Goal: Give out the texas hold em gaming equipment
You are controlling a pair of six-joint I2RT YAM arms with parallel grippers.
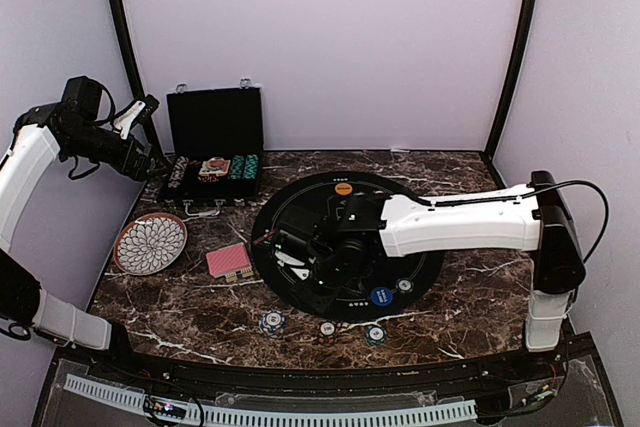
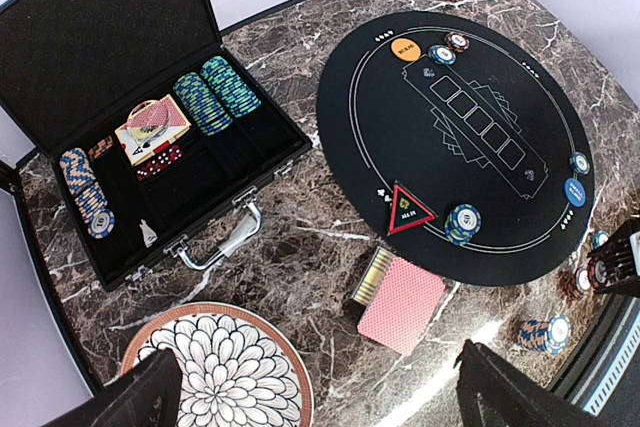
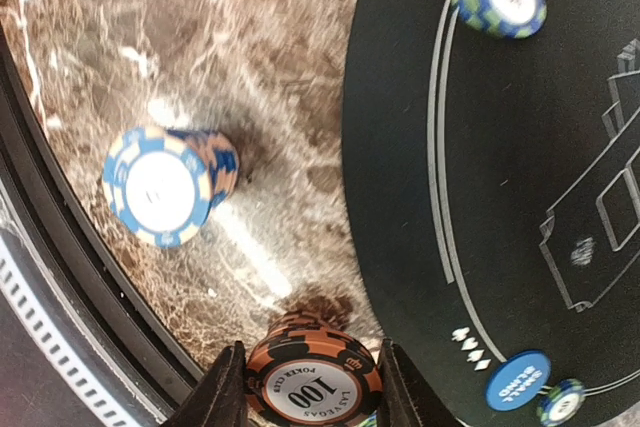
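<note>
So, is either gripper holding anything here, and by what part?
Right gripper pinches an orange chip stack by its edges; left gripper is open, empty.

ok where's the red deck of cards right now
In the top view the red-backed deck lies on the marble, left of centre, between the petal-patterned plate and the round black mat, just in front of the open black case.

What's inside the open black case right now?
Inside the black case: a row of blue-and-orange chips, two rows of green chips, a card deck and red dice. Whatever lies under the deck is covered.
</note>
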